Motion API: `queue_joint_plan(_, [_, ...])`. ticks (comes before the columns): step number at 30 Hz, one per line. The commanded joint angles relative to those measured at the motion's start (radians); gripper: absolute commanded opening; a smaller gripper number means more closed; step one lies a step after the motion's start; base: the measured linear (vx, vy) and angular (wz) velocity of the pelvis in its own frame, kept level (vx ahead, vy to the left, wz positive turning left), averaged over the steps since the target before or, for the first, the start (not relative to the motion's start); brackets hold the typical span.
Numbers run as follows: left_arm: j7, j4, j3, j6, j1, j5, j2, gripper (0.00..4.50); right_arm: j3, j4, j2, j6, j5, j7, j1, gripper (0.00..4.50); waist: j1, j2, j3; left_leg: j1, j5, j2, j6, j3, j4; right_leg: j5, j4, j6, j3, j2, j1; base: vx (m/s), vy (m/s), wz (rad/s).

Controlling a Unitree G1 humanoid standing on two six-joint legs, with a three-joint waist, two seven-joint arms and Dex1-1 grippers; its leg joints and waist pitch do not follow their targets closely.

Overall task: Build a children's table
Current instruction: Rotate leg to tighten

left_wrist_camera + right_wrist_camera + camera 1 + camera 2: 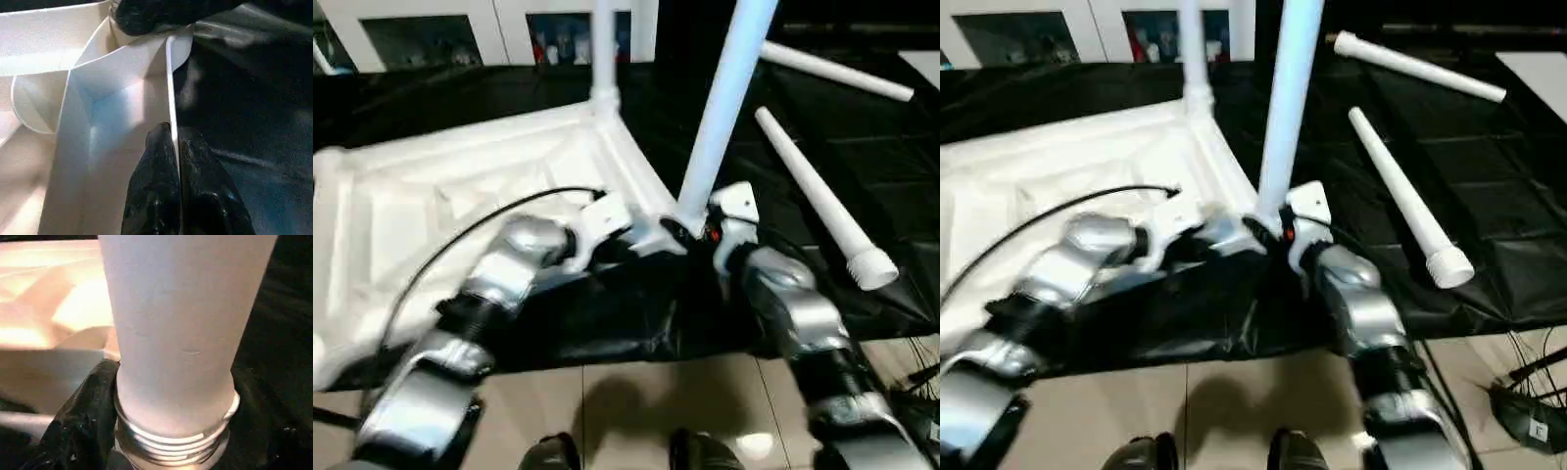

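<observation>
Right gripper (697,233) clasps upright leg (724,108), threaded end apparently just above the corner socket (36,105); left gripper (175,147) pinches the tabletop (431,206) rim.

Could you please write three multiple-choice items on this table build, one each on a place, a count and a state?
1. Where do the loose legs lie?
A. on the black cloth, on the robot's right
B. on the floor tiles
C. inside the tabletop

2. How many legs stand upright on the tabletop?
A. none
B. two
C. four

3. What is the left gripper doing?
A. hanging open in the air
B. holding a loose leg
C. pinching the tabletop's edge wall

Key: 1 A, the loose legs lie on the black cloth. 2 B, a far leg and a near leg stand on the tabletop. 3 C, the left gripper has its jaws closed on the wall.
</observation>
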Motion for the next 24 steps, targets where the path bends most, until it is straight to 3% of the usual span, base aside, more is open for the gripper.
queue_joint_plan(1, [0.138, 0.096, 0.012, -0.006, -0.032, 0.001, -0.075, 0.0, -0.023, 0.153, 0.068, 0.036, 0.001, -0.144, -0.004, 2.74, -0.001, -0.009, -0.069, 0.029, -0.337, 0.015, 0.018, -0.018, -0.069, -0.478, -0.102, -0.138, 0.027, -0.038, 0.036, 0.0, 0.0, 0.0])
queue_joint_plan(4, [0.174, 0.146, 0.005, -0.026, -0.062, 0.022, -0.107, 0.0, -0.018, 0.206, 0.094, 0.013, -0.033, -0.212, -0.033, 2.74, -0.002, -0.005, -0.068, 0.03, -0.375, 0.017, 0.007, -0.024, -0.077, -0.498, -0.111, -0.119, 0.017, -0.039, 0.04, -0.017, 0.009, -0.02])
queue_joint_plan(5, [0.174, 0.152, 0.005, -0.027, -0.067, 0.024, -0.112, 0.0, -0.02, 0.214, 0.099, 0.008, -0.03, -0.21, -0.037, 2.74, -0.002, -0.001, -0.064, 0.042, -0.431, 0.018, 0.009, -0.024, -0.081, -0.502, -0.121, -0.114, 0.013, -0.037, 0.033, 0.0, 0.0, 0.0])
queue_joint_plan(7, [0.166, 0.152, 0.003, -0.033, -0.07, 0.028, -0.113, 0.0, -0.024, 0.216, 0.1, 0.002, -0.021, -0.193, -0.039, 2.74, -0.003, -0.002, -0.064, 0.037, -0.45, 0.017, 0.012, -0.03, -0.086, -0.508, -0.122, -0.107, 0.011, -0.039, 0.041, 0.0, 0.0, 0.0])
queue_joint_plan(9, [0.15, 0.154, -0.004, -0.044, -0.072, 0.033, -0.106, 0.0, -0.031, 0.207, 0.099, -0.009, -0.02, -0.177, -0.039, 2.74, -0.002, 0.002, -0.067, 0.033, -0.438, 0.019, 0.016, -0.031, -0.09, -0.483, -0.119, -0.109, 0.013, -0.042, 0.045, 0.0, 0.0, 0.0])
queue_joint_plan(10, [0.147, 0.155, -0.005, -0.046, -0.073, 0.034, -0.105, 0.0, -0.034, 0.206, 0.1, -0.012, -0.02, -0.174, -0.039, 2.74, -0.002, -0.001, -0.07, 0.031, -0.424, 0.019, 0.021, -0.029, -0.09, -0.454, -0.118, -0.116, 0.014, -0.042, 0.047, 0.0, 0.0, 0.0])
queue_joint_plan(11, [0.143, 0.161, -0.006, -0.051, -0.075, 0.035, -0.104, 0.0, -0.038, 0.207, 0.102, -0.02, -0.018, -0.169, -0.042, 3.3, 0.001, 0.002, -0.07, 0.03, -0.406, 0.02, 0.027, -0.028, -0.091, -0.42, -0.116, -0.129, 0.017, -0.043, 0.047, 0.0, 0.0, 0.0])
queue_joint_plan(17, [0.109, 0.188, -0.015, -0.099, -0.075, 0.045, -0.077, 0.0, -0.032, 0.13, 0.051, -0.067, -0.025, -0.106, -0.036, 3.72, 0.004, -0.003, -0.067, 0.032, -0.393, 0.019, 0.042, -0.021, -0.09, -0.418, -0.12, -0.147, 0.02, -0.044, 0.045, 0.0, 0.0, 0.0])
queue_joint_plan(19, [0.088, 0.174, -0.017, -0.111, -0.066, 0.046, -0.06, 0.0, -0.017, 0.049, 0.001, -0.048, -0.02, -0.05, -0.011, 3.93, 0.008, -0.009, -0.065, 0.027, -0.352, 0.019, 0.057, -0.02, -0.091, -0.428, -0.122, -0.137, 0.022, -0.046, 0.049, 0.0, 0.0, 0.0])
queue_joint_plan(21, [0.079, 0.166, -0.018, -0.116, -0.062, 0.044, -0.052, 0.0, -0.013, 0.017, -0.017, -0.029, -0.015, -0.026, -0.001, 4.16, 0.01, -0.008, -0.066, 0.028, -0.342, 0.02, 0.062, -0.019, -0.091, -0.426, -0.122, -0.137, 0.023, -0.046, 0.047, 0.0, 0.0, 0.0])
queue_joint_plan(24, [0.04, 0.126, -0.021, -0.124, -0.042, 0.036, -0.027, 0.0, 0.006, -0.083, -0.087, 0.013, -0.006, 0.067, 0.039, 4.37, 0.012, -0.012, -0.065, 0.019, -0.305, 0.024, 0.073, -0.021, -0.094, -0.389, -0.116, -0.14, 0.023, -0.045, 0.054, 0.0, 0.0, 0.0])
